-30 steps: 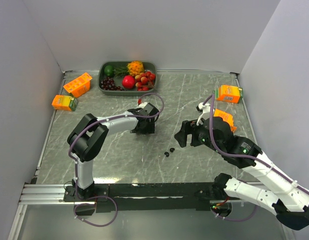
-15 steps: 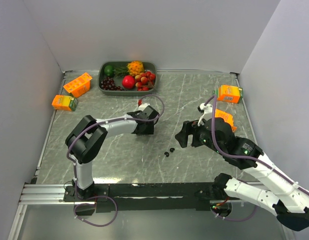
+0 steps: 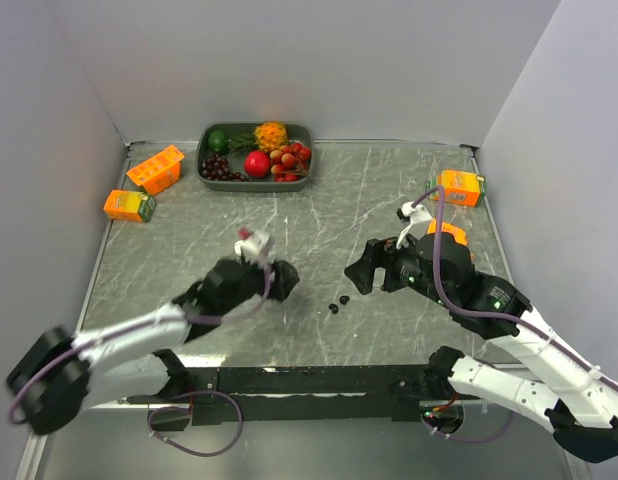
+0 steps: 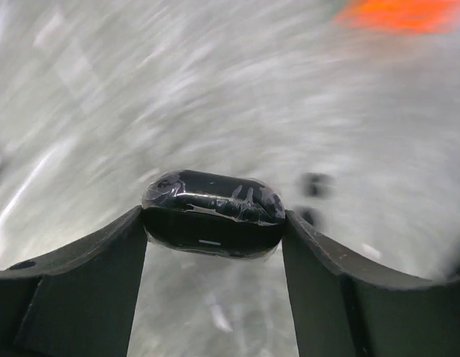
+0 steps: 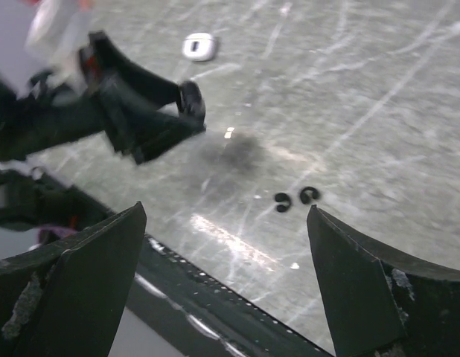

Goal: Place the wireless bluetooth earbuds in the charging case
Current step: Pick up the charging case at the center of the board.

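My left gripper (image 3: 280, 281) is shut on the black charging case (image 4: 213, 212), which is wrapped in clear film and held crosswise between the fingertips above the table. The case also shows in the right wrist view (image 5: 191, 97). Two tiny glossy black earbuds (image 3: 338, 304) lie side by side on the marble table, right of the case and apart from it. They also show in the right wrist view (image 5: 295, 198) and as blurred dark spots in the left wrist view (image 4: 314, 184). My right gripper (image 3: 357, 275) is open and empty, just up and right of the earbuds. A small white piece (image 5: 199, 46) lies farther back.
A green tray (image 3: 202, 152) of fruit, with dark grapes, stands at the back. Two orange cartons (image 3: 156, 168) (image 3: 129, 205) lie at the back left. Two more (image 3: 459, 186) (image 3: 447, 232) lie at the right, one beside my right arm. The black front rail (image 3: 309, 380) runs along the near edge.
My left arm has swung from the table's middle toward the front, and its gripper with the case is now higher and nearer the earbuds. The right gripper has barely moved.
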Robot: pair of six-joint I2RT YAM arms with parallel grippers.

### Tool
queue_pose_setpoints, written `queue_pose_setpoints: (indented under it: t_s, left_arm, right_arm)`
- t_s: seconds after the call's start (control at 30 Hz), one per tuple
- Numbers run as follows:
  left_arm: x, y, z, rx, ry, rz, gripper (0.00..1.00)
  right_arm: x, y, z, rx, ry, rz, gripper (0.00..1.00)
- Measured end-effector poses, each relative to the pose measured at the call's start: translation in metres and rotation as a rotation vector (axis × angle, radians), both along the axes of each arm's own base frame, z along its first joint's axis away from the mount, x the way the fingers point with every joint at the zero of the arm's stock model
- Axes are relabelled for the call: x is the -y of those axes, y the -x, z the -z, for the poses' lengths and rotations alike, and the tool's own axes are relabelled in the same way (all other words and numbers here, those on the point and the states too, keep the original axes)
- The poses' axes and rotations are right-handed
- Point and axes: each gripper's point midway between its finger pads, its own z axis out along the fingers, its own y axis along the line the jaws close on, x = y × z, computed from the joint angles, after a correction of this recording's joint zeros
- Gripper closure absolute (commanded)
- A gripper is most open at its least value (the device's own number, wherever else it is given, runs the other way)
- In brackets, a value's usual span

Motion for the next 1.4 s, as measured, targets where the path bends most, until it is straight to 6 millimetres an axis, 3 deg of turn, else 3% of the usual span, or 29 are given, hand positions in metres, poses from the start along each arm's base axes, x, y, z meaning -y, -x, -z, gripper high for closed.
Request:
queue_pose_setpoints:
  t_s: [0.03, 0.17, 0.23, 0.37, 0.5, 0.63, 0.9, 1.4]
  left_arm:
    - [0.005, 0.019, -0.013, 0.114, 0.076, 0.098, 0.99]
    - [0.005, 0.071, -0.020, 0.330, 0.166, 0.318, 0.99]
    - [0.005, 0.080, -0.028, 0.407, 0.176, 0.364, 0.99]
    - [0.013, 0.093, -0.063, 0.564, 0.220, 0.422, 0.99]
    - [0.018, 0.108, -0.077, 0.659, 0.210, 0.470, 0.99]
    - [0.025, 0.114, -0.083, 0.703, 0.166, 0.494, 0.99]
    - [0.034, 0.111, -0.078, 0.720, 0.075, 0.508, 0.99]
    - [0.033, 0.111, -0.078, 0.731, 0.054, 0.495, 0.99]
  right_arm:
    - [-0.004, 0.002, -0.002, 0.000, -0.011, -0.023, 0.01]
    - [-0.019, 0.009, 0.000, -0.029, -0.010, -0.116, 0.01]
    - [-0.029, 0.012, 0.003, -0.054, -0.006, -0.172, 0.01]
    - [-0.050, 0.014, 0.015, -0.124, 0.020, -0.260, 0.01]
    - [-0.065, 0.015, 0.035, -0.195, 0.053, -0.321, 0.01]
    - [-0.074, 0.018, 0.041, -0.225, 0.064, -0.358, 0.01]
    - [-0.096, 0.018, 0.019, -0.190, 0.028, -0.414, 0.01]
    - [-0.111, 0.021, 0.050, -0.266, 0.098, -0.441, 0.03]
